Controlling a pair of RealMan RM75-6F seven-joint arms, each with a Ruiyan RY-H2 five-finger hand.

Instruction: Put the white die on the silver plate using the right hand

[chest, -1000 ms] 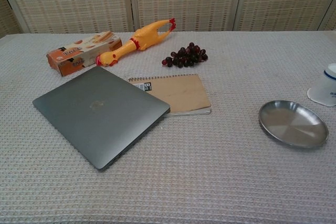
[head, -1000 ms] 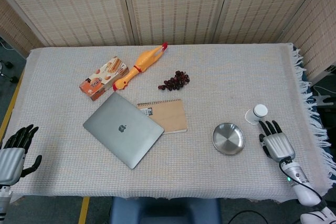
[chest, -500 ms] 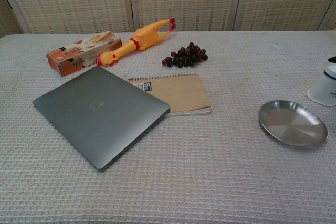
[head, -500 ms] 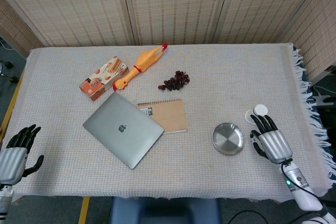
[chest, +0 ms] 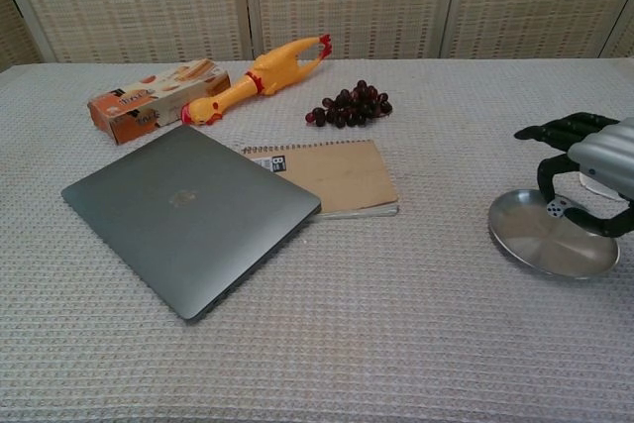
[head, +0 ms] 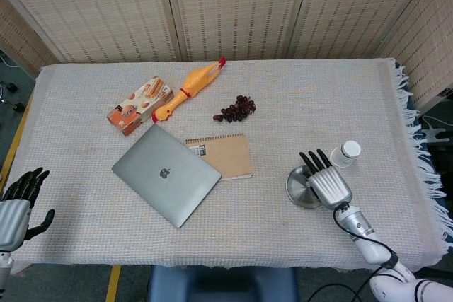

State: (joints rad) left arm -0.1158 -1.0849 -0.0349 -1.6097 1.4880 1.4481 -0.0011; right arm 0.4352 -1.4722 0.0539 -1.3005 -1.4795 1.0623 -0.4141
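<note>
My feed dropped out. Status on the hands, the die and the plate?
Right hand over silver plate, fingers around white die, hold unconfirmed. Left hand open, idle at table edge. Nothing blocking.

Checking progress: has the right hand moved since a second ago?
Yes. The right hand moved left, from beside the silver plate to over it.
</note>
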